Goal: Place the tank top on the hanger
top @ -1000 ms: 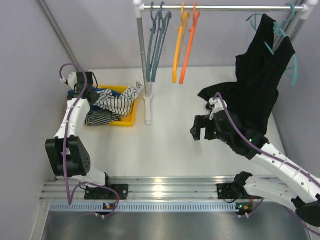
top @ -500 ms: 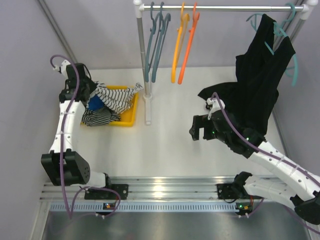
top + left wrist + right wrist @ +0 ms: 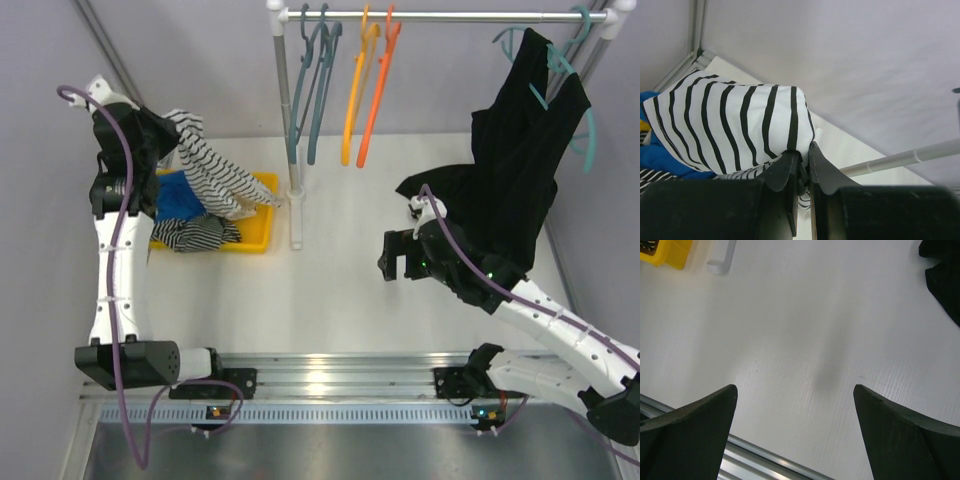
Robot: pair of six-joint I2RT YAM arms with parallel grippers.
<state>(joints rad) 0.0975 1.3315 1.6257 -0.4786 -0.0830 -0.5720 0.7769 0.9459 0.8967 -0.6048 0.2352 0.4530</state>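
The tank top (image 3: pixel 212 172), white with thin black stripes, hangs from my left gripper (image 3: pixel 172 132), which is shut on its upper edge and holds it high above the yellow bin (image 3: pixel 262 232); its lower end still trails into the bin. In the left wrist view the fingers (image 3: pixel 790 167) pinch the striped cloth (image 3: pixel 725 125). The red-orange hanger (image 3: pixel 378 90) hangs on the rail (image 3: pixel 450 16) at the back, to the right of the tank top. My right gripper (image 3: pixel 393 264) is open and empty over the bare table (image 3: pixel 795 340).
A bolder striped garment (image 3: pixel 200 236) and a blue one (image 3: pixel 178 196) lie in the bin. A yellow-orange hanger (image 3: pixel 356 92) and teal hangers (image 3: pixel 312 80) hang by the rack post (image 3: pixel 288 130). A large black garment (image 3: pixel 520 170) hangs at the right.
My left arm has risen and swung back left, lifting the tank top out of the bin. The right arm has barely moved.
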